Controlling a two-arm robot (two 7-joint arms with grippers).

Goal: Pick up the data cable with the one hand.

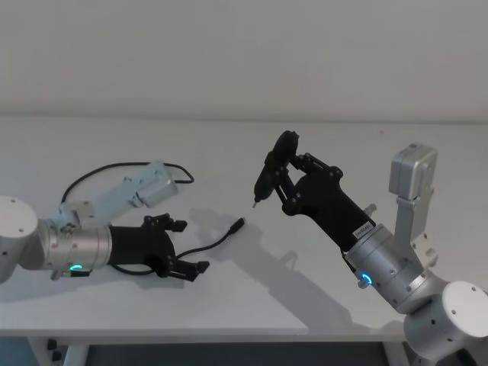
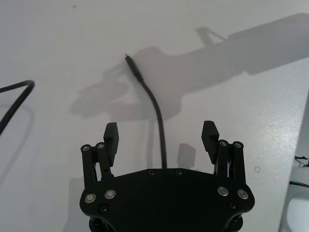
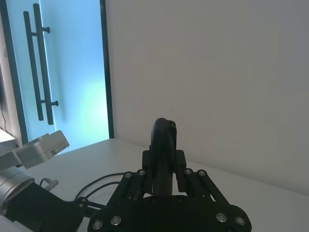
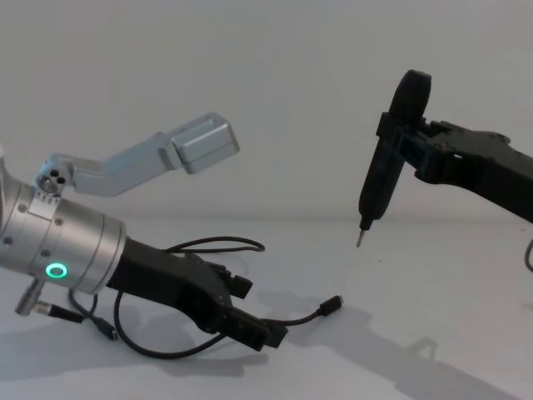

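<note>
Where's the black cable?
Head view: the data cable lies on the table, robot's left, one end just beyond the open left gripper; the right gripper grips a tool.

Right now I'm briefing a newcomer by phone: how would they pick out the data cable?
On the white table, find the left claw, low and open. The data cable runs between its fingers: thin, black, loosely looped, unlike the stiff black tool held aloft by the right claw.

The data cable [image 2: 158, 112] is a long, thin black cord lying slack on the white table [image 1: 343, 145]. It loops loosely on the robot's left side. One end curves out toward the middle, ending in a small dark plug [image 1: 238, 225].
</note>
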